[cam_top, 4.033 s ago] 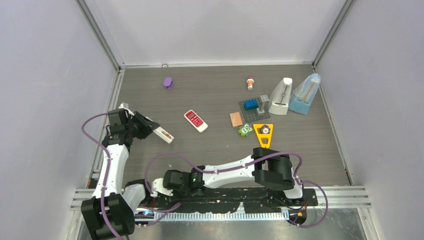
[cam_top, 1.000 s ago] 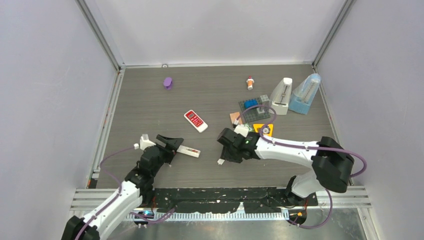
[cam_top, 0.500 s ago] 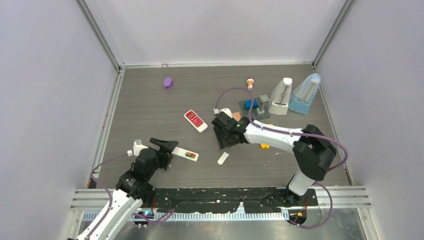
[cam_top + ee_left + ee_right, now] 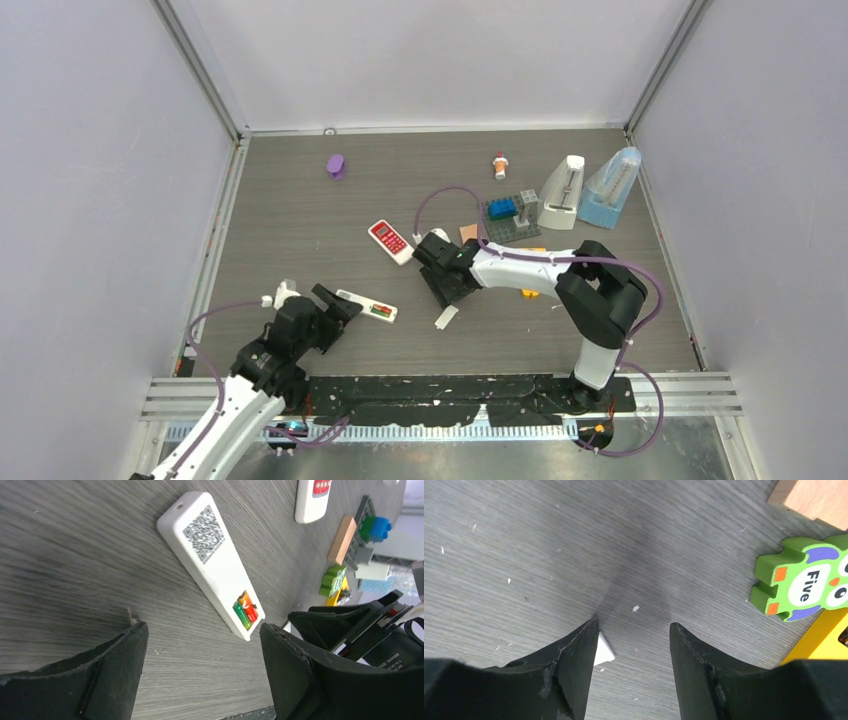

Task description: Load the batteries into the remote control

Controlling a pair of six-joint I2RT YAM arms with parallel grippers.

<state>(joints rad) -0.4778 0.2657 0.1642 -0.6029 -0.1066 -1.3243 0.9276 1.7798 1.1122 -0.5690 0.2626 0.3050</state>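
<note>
Left gripper (image 4: pixel 202 632) is low over the grey table (image 4: pixel 300 230) near the front edge. Jaws wide, nothing between them.

Just past its tips lies the white remote control (image 4: pixel 212 560), back up, QR label showing. The compartment at its end is uncovered. The batteries (image 4: pixel 245 611) sit inside side by side, one green, one red-orange.

A small white flat piece (image 4: pixel 446 317) lies right of the remote, apart from it.

Right gripper (image 4: pixel 634 635) points down just beyond that piece. Jaws parted, empty; the piece's corner shows beside one finger.

Farther on: red-faced remote (image 4: pixel 391 241), green owl piece (image 4: pixel 804 582), wood block (image 4: pixel 814 497).

At the back: purple object (image 4: pixel 336 166), white metronome (image 4: pixel 562 193).
</note>
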